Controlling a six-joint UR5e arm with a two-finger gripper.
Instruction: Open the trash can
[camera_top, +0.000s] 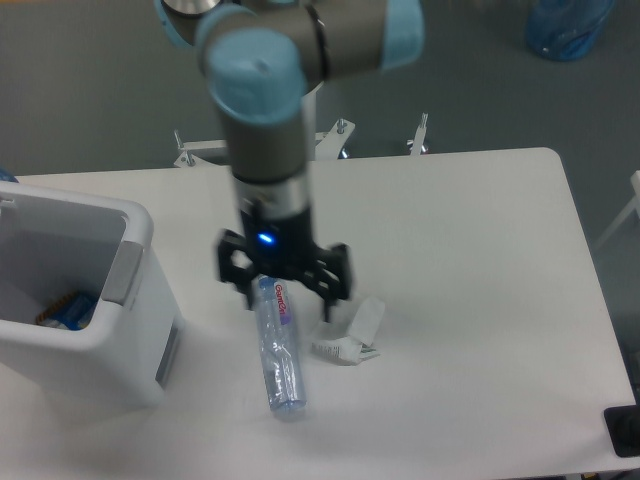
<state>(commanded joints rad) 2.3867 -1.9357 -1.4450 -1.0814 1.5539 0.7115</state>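
Gripper (286, 296): sat centre frame, jaws spread wide, nothing held; fingers were high above the bottle's cap end, blue light lit on the wrist.
Trash can (110, 345): lower left of frame, on the table, top open w/ interior visible, grey tab on its right rim; something blue/orange lay inside.
Bottle (279, 350): clear, lay flat below the gripper, cap toward the top.
Wrapper (350, 331): crumpled white, just right of the bottle.
Table (480, 300): white, rounded corners, filled most of the frame.
Room: grey floor behind; blue object (568, 25) upper right corner; arm base top centre.
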